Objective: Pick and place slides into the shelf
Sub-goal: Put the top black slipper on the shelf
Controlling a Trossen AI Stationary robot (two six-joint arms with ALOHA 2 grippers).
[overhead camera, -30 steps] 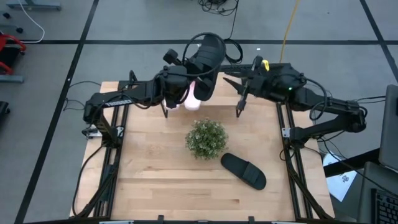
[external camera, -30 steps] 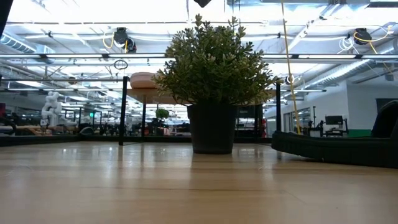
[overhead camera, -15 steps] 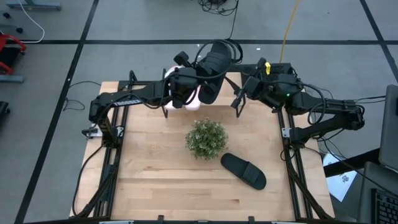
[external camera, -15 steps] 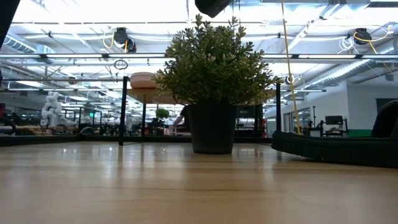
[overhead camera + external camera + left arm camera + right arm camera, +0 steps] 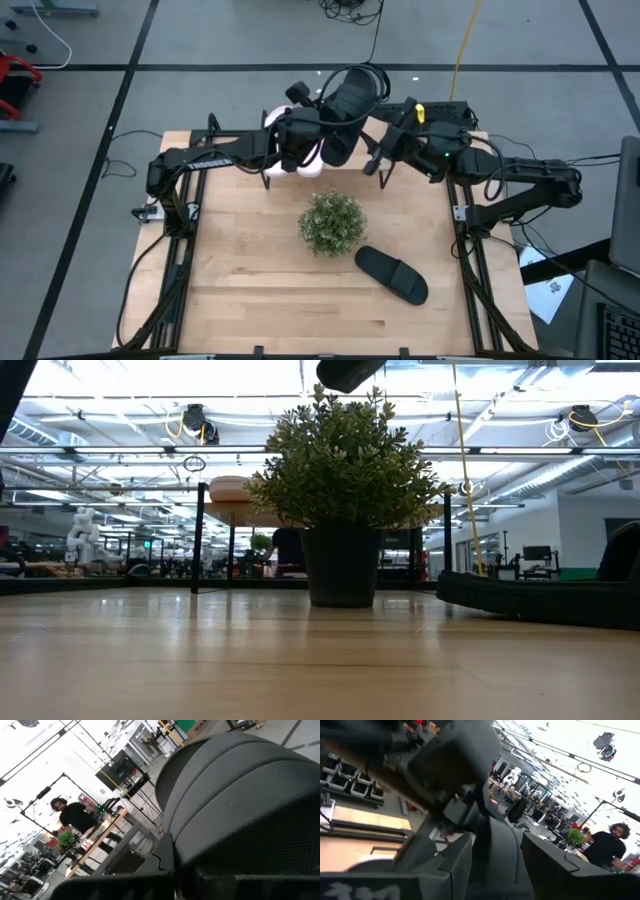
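Observation:
A black slide hangs above the table's far edge, with my left gripper shut on it. Its tip shows at the top of the low view, and it fills the left wrist view. My right gripper is open, just right of that slide. Pale pink slides lie on the shelf, mostly hidden under the left arm. A second black slide lies flat on the table at the near right. My left gripper comes at the black slide level, from the table's left. The slide's own body hides the place of contact, so I cannot tell which part the fingers have. The slide is lifted clear above the shelf, with its strap toward the far side.
A round green plant in a dark pot stands in the middle of the table, just near of the shelf. Bare wooden tabletop lies to the near left. People show in the room beyond the table.
My left gripper has carried the black slide a little toward the table's right and down, rolling it slightly; the slide's tip has come into the top of the low view. My right wrist has turned beside the slide.

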